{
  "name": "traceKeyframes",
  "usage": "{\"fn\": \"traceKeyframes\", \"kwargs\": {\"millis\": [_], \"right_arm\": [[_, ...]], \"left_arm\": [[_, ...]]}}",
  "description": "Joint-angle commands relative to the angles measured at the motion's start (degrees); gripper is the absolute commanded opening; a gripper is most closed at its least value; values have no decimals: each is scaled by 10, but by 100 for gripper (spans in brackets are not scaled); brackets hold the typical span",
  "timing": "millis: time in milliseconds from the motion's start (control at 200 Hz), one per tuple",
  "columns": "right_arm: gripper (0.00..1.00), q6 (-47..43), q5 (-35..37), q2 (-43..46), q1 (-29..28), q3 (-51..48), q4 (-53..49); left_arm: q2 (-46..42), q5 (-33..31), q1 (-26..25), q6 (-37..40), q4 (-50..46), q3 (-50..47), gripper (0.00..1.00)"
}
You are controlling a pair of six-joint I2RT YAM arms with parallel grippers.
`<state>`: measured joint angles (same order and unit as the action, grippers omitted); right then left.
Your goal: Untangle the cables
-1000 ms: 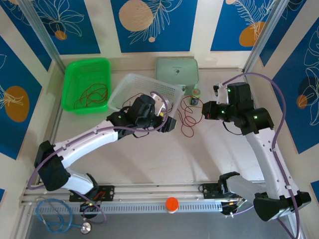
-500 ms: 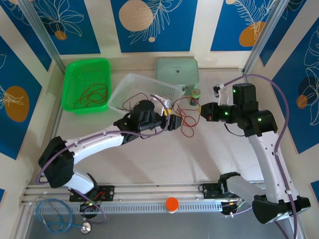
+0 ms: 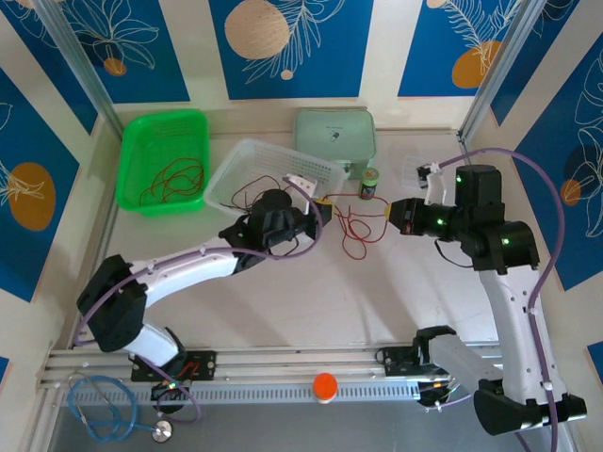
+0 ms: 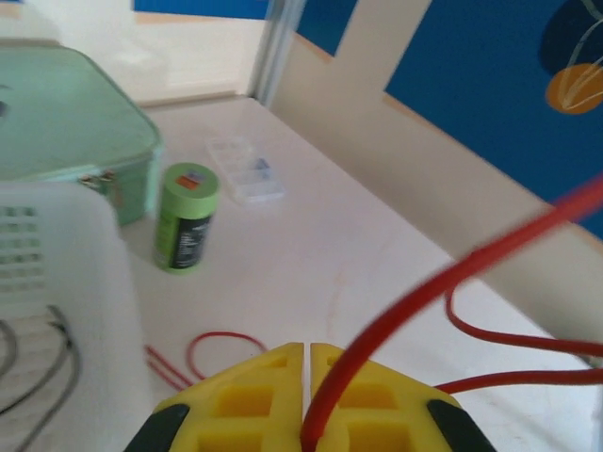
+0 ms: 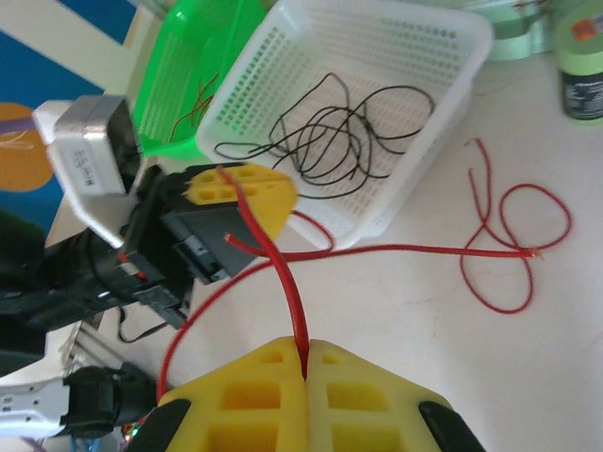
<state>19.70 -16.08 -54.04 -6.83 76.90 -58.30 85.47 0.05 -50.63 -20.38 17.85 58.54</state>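
Clamping the red cable (image 4: 443, 282) between them, the left end effector (image 4: 308, 363) and right end effector (image 5: 306, 363) seem mid-stretch; next they'd need to spread gently to open its loops.

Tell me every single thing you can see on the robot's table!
green basket: one, green, back left.
red wire loops: some, red, inside the green basket.
white basket: one, white, back middle.
black cable: one, black, inside the white basket.
red cable: one, red, on the table.
box: one, pale green, back.
bottle: one, green, beside the box.
clear case: one, see-through, back right.
orange knob: one, near edge.
stethoscope: one, light blue, near left.
left gripper: yellow, pinching the red cable.
right gripper: yellow, pinching the red cable.
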Motion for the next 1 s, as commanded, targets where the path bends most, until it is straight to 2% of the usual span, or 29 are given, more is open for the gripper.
{"fn": "traceKeyframes", "kwargs": {"millis": [0,125,280,390,525,555,680,770,865,995], "right_arm": [[0,-18,52,11,14,32,-46],[0,-36,119,5,15,44,-75],[0,-46,164,-5,14,49,-89],[0,-39,146,-8,10,44,-79],[0,-8,69,-7,-12,12,-32],[5,5,48,-6,-20,0,-15],[43,66,-44,-1,-74,-74,93],[64,105,-61,1,-135,-138,202],[77,130,-44,-10,-202,-191,307],[87,146,3,-37,-281,-234,433]], "left_arm": [[-58,-102,7,59,-80,-9,0],[-114,-176,22,106,-158,-14,0],[-176,-207,55,152,-213,-10,2],[-196,-211,73,174,-242,14,0],[-192,-198,77,193,-281,63,0],[-189,-192,77,193,-295,76,0],[-180,-154,77,167,-369,149,0],[-178,-126,77,141,-422,203,0],[-175,-107,77,116,-469,259,0],[-165,-90,77,93,-520,328,0]]}}
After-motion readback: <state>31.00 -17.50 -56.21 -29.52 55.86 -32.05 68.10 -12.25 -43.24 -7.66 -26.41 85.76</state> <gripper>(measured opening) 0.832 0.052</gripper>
